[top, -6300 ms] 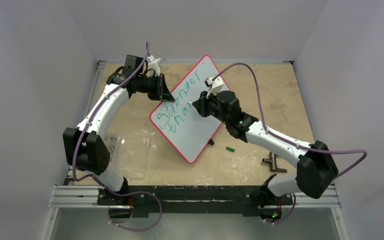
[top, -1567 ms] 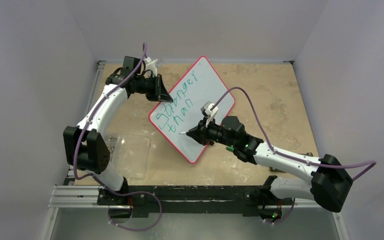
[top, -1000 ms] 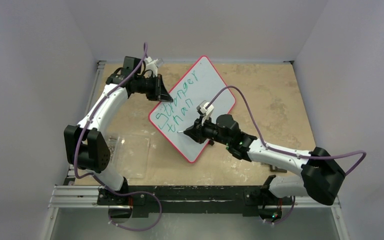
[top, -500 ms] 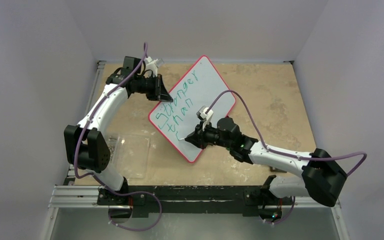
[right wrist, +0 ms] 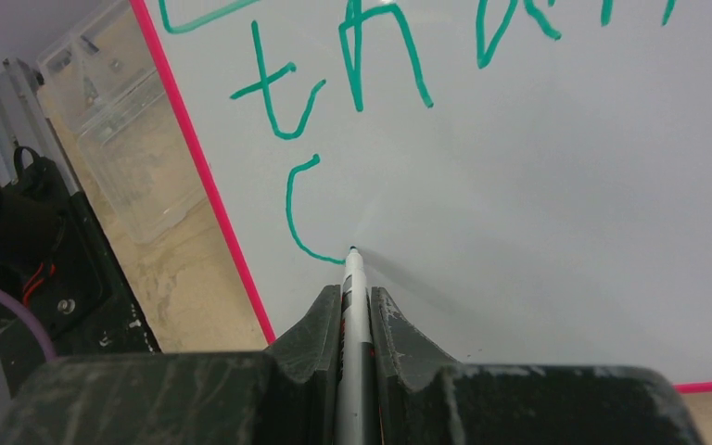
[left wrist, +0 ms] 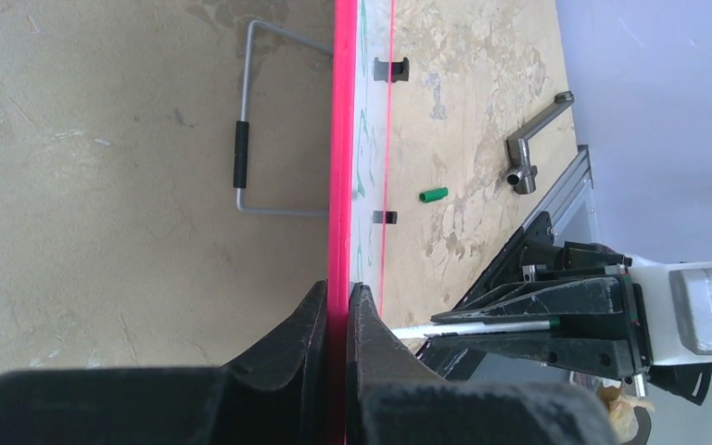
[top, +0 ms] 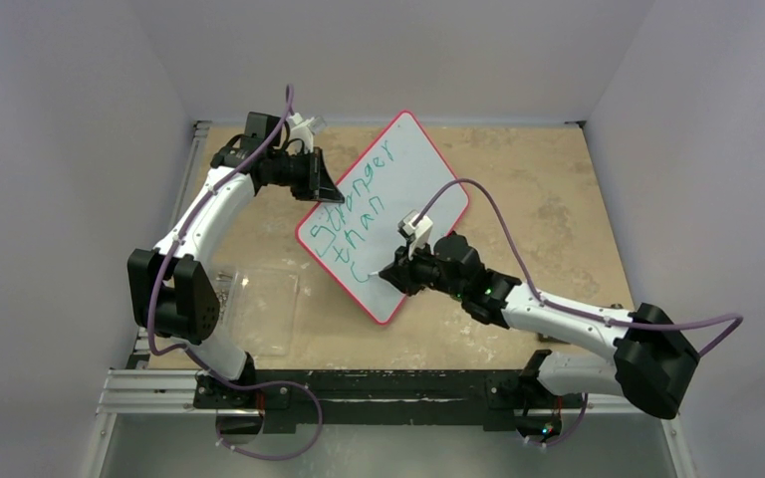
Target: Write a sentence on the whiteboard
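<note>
Whiteboard mid-table, two words done and a lone "c" below.
The whiteboard (top: 413,164) sits cornerwise at the middle of the table (top: 548,179), its red left edge clamped in the left gripper (left wrist: 337,295). Bare tabletop shows past its far and right edges. The green writing (top: 354,214) reads "Stronger", "than", "c". The right gripper (right wrist: 355,295) is closed on a marker (right wrist: 352,273), whose tip touches the board at the c's end. The right wrist view cuts off the top line.

The green sentence (top: 357,211) on the whiteboard (top: 418,164), at the centre of the top view, reads "Stronger", then "than"; beneath stands a lone "c" (right wrist: 290,209).
</note>
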Motion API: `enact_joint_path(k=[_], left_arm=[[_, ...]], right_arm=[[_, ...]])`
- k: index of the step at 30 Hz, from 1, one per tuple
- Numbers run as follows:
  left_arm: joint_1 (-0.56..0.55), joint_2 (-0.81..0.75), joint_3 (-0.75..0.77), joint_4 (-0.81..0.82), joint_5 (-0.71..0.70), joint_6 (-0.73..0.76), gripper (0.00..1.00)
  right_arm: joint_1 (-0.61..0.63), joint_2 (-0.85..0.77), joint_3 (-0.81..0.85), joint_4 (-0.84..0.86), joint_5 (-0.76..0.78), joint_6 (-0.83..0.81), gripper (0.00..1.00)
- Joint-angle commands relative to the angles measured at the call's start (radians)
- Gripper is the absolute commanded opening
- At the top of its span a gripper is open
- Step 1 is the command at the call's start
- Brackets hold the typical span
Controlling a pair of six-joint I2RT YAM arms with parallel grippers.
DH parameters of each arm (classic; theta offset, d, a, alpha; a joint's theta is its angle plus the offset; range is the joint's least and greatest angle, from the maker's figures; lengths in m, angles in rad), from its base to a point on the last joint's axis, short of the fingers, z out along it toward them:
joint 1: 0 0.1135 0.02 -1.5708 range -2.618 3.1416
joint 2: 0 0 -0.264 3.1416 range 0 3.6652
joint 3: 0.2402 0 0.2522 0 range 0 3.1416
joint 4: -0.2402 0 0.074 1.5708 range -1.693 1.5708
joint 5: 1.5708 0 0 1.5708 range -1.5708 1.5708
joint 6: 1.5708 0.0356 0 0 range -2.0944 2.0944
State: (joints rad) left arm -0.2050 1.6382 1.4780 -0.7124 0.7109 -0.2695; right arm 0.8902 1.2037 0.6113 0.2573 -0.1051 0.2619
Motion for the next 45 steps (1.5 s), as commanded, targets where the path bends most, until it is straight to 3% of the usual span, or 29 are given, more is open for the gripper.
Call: enact_joint_path(k=[1, 28, 45], left_arm=[[0.027, -0.009, 0.019, 0.016, -0.156, 0.03, 0.0], [0.027, -0.024, 0.02, 0.021, -0.134, 0.021, 0.0], [0.027, -0.028, 0.019, 0.022, -0.128, 0.019, 0.0]], right_arm=[[0.003, -0.026, 0.106, -0.037, 0.071, -0.042, 0.0], [0.001, 0.105, 0.261, -0.009, 0.099, -0.057, 0.0], [0.001, 0.054, 0.108, -0.024, 0.102, -0.043, 0.0]])
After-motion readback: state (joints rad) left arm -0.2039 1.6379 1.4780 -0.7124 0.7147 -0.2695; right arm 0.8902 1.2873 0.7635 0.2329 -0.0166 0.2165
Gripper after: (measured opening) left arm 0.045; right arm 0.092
